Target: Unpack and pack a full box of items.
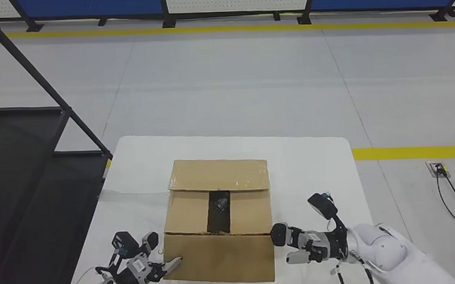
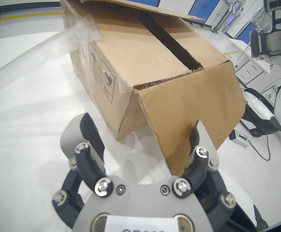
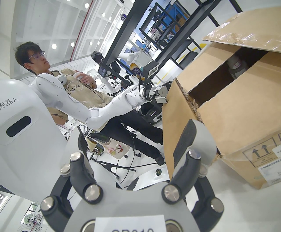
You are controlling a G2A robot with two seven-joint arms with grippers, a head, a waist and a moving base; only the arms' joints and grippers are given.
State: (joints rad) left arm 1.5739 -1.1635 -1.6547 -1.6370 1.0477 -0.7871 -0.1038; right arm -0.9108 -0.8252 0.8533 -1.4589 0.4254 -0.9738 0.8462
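Observation:
A brown cardboard box (image 1: 219,218) stands mid-table. Its far flap is raised and its near flap (image 1: 220,257) hangs outward over the front. Between the inner flaps is a dark gap (image 1: 219,205), where a grey labelled container (image 3: 238,64) shows. My left gripper (image 1: 168,263) is open at the near flap's left corner, and that corner (image 2: 175,131) lies between its fingers (image 2: 90,136). My right gripper (image 1: 280,242) is open at the flap's right edge, one finger (image 3: 188,145) against the cardboard. The left gripper (image 3: 160,92) also shows at the flap's left corner. A clear tape strip (image 2: 72,33) trails off the box.
The white table (image 1: 311,169) shows on both sides of the box, and its near edge is close behind both grippers. A black metal rack (image 1: 32,149) stands off the table's left side. Beyond the table is grey floor with a yellow line (image 1: 409,152).

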